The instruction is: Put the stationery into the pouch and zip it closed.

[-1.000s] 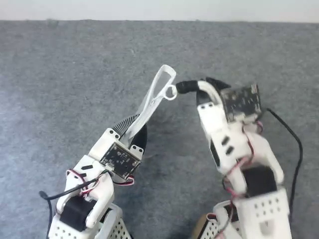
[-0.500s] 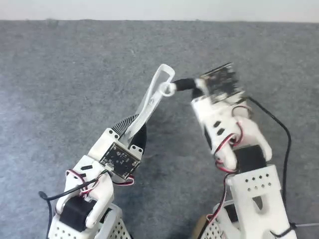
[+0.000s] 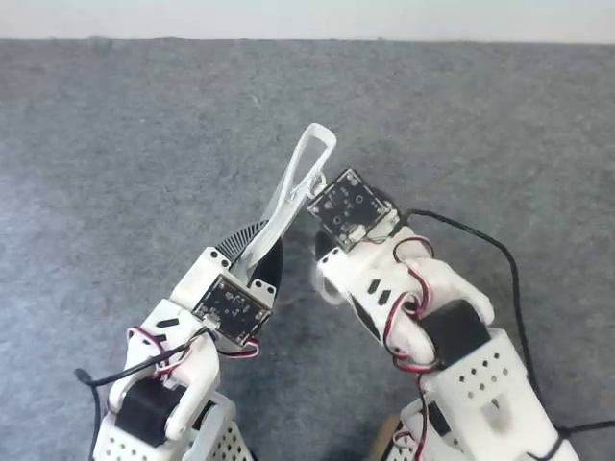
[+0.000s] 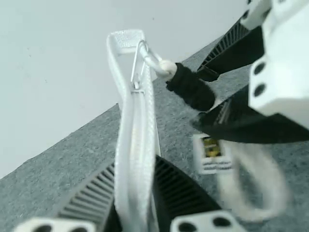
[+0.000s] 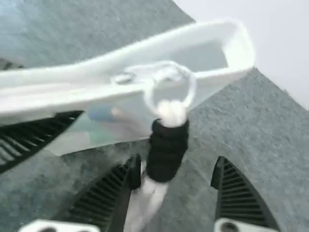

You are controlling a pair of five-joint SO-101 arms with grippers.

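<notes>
A clear pouch with a white zipper edge [image 3: 291, 190] stands tilted above the grey table, and my left gripper [image 4: 135, 195] is shut on its lower end. At the pouch's top end a metal ring [image 5: 169, 89] carries a black-wrapped zipper pull [image 5: 166, 147] with a white cord loop. My right gripper [image 5: 177, 164] is open, its two black fingers on either side of the pull without pressing it. In the high view the right wrist [image 3: 353, 208] sits close against the pouch's top. A blurred blue and green item [image 5: 104, 116] shows through the pouch wall.
Grey carpet-like table surface [image 3: 125, 144] spreads around both arms, with a pale wall [image 3: 307, 17] along the far edge. The right arm's black cable [image 3: 509, 279] loops out to the right of it.
The right wrist has swung left and nearer, from beside the pouch's top to right against it. The left arm and the pouch have stayed still.
</notes>
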